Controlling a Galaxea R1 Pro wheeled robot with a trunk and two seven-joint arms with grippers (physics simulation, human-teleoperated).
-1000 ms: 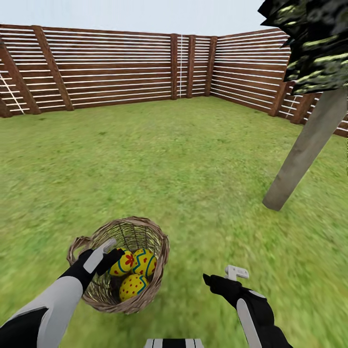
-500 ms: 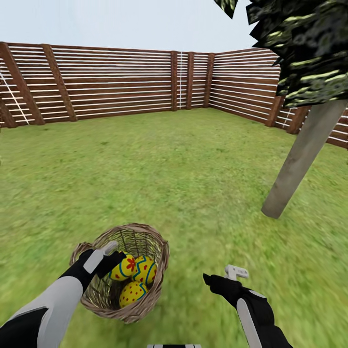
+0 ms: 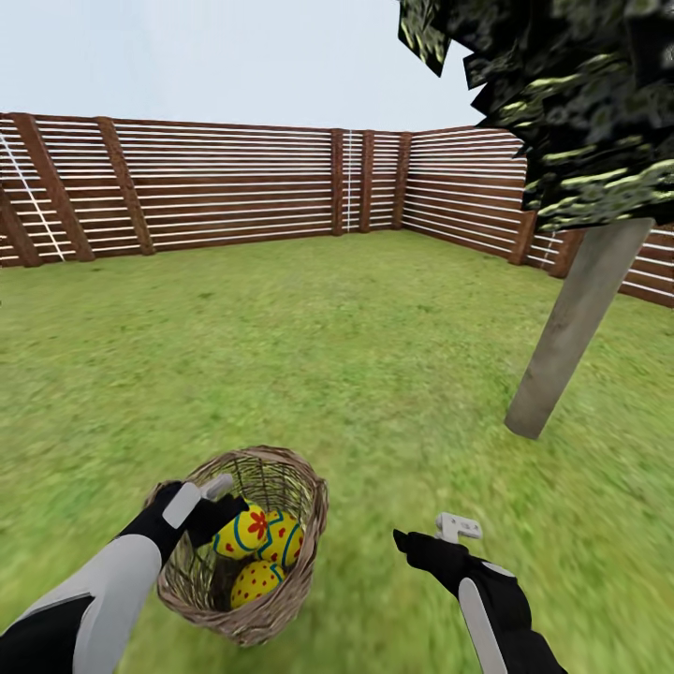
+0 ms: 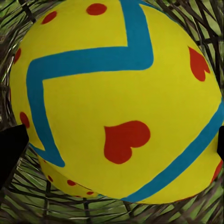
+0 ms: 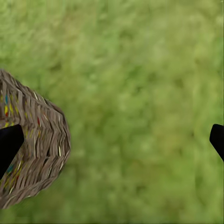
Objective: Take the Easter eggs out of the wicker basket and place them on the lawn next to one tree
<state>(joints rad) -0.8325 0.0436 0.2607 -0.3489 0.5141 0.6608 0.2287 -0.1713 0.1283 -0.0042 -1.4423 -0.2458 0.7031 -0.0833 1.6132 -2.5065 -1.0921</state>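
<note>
The wicker basket [image 3: 298,548] sits on the lawn [image 3: 356,356] just in front of me, with three yellow Easter eggs in it. My left gripper [image 3: 223,507] reaches over the rim and stands open astride the upper-left egg [image 3: 245,530]. In the left wrist view that egg [image 4: 116,98] spans the whole gap, with a dark fingertip [image 4: 10,151] at either side. Two more eggs [image 3: 283,541] [image 3: 251,582] lie beside and below it. My right gripper [image 3: 429,535] hovers open over grass to the basket's right, and the basket's outer wall [image 5: 39,149] shows beside it. The pale-trunked tree [image 3: 571,332] stands ahead right.
A brown slatted fence [image 3: 234,192] closes off the garden at the back and right. Dark foliage [image 3: 571,103] hangs over the upper right. Open grass stretches between the basket and the tree trunk.
The whole picture has slid downward, showing more sky and foliage, so the camera has moved. Both arms keep nearly the same place and the left gripper stays at the same egg.
</note>
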